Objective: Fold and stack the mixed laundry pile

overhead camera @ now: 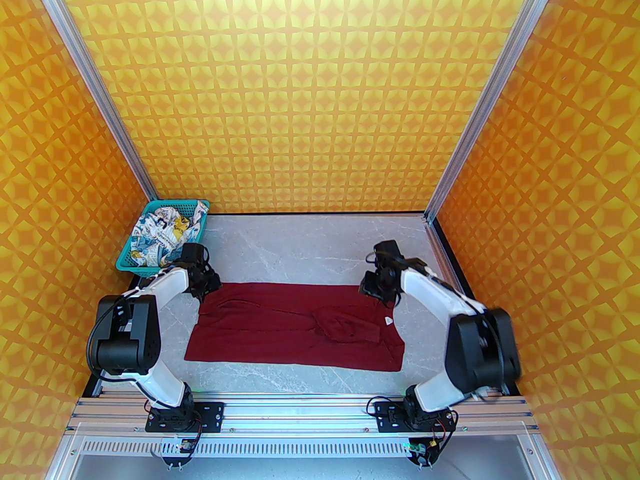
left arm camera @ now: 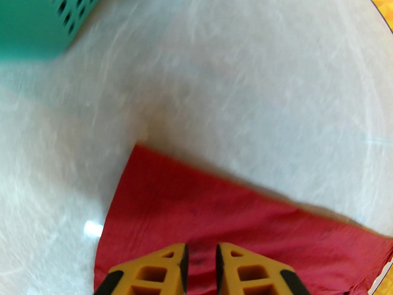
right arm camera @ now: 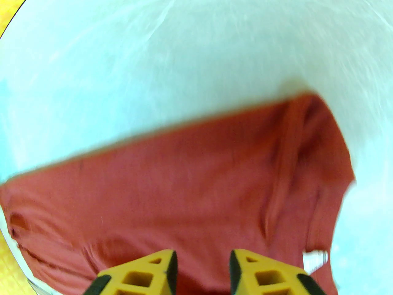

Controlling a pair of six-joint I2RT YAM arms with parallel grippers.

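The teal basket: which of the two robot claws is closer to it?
Left. The left gripper is over the red shirt's far left corner, just beside the basket; the right gripper is over the shirt's far right corner, across the table.

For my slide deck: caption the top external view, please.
Left arm and right arm at the far corners of a dark red T-shirt on the table; printed garment in teal basket.
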